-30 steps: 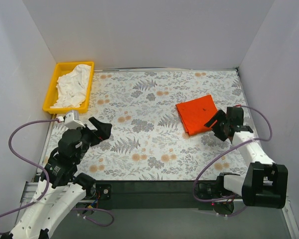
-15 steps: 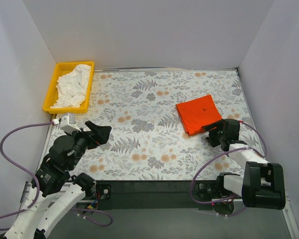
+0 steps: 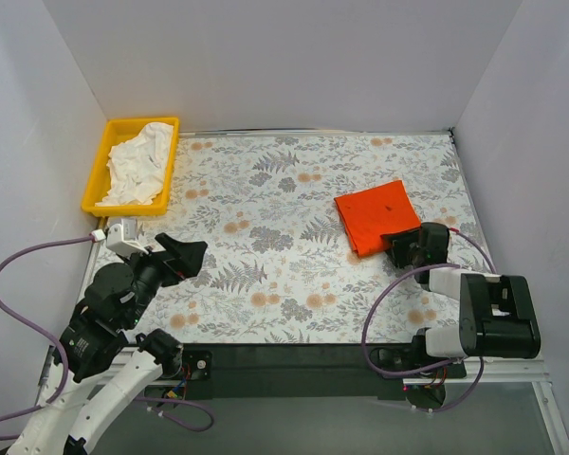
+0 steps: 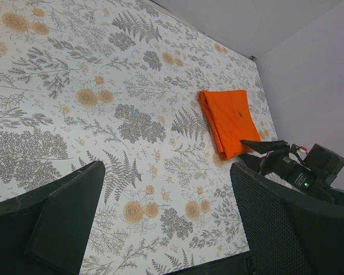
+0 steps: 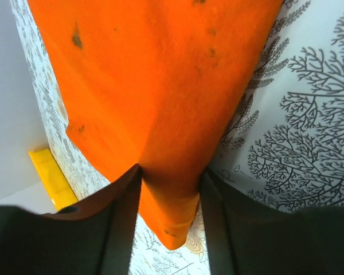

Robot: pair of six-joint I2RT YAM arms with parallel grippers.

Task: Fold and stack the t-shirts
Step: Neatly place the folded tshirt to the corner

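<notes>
While the left arm [image 3: 123, 294] is hovering raised at lower left, left jaws gaping wide on nothing, the right arm [image 3: 455, 282] is lying low along the bench [image 3: 266, 265], right jaws pinching the lower edge of the folded orange-red t-shirt [image 3: 375, 218] right of centre. The white t-shirt [image 3: 137, 166] is sitting crumpled in the yellow tray [image 3: 96, 175] at upper left.

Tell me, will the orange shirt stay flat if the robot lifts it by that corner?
Probably not. The orange t-shirt is soft cloth, creasing where the right gripper pinches its corner, so it would likely droop. Its folded layers could slide open, since only one corner is held. It looks thin, so probably light.
</notes>
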